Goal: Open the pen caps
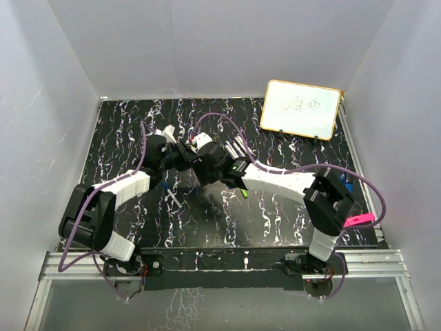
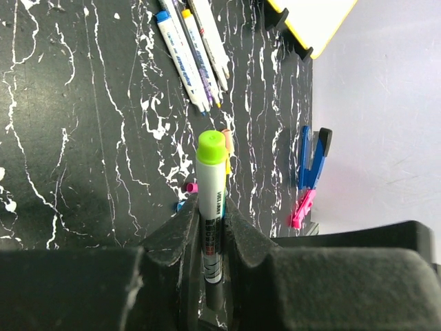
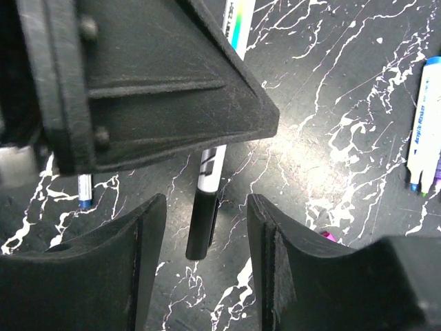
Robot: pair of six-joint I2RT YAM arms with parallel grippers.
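My left gripper (image 2: 211, 207) clamps a pen (image 2: 213, 238) above the table (image 1: 138, 131), its long axis running straight out of the grip, green cap (image 2: 211, 146) pointing outward. My right gripper (image 3: 205, 231) stands parted either side of its black end (image 3: 199, 238), not touching.

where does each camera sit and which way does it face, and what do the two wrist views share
Top external: above and behind the bases, looking down on the black table; both arms show whole, whiteboard far right.
Left wrist: on the left arm, looking along the left jaws, shut on the green-capped pen; loose pens lie beyond.
Right wrist: on the right arm, looking down between the right jaws, open; the left jaws fill the upper left.
Shared: both wrist views show the green-capped pen.
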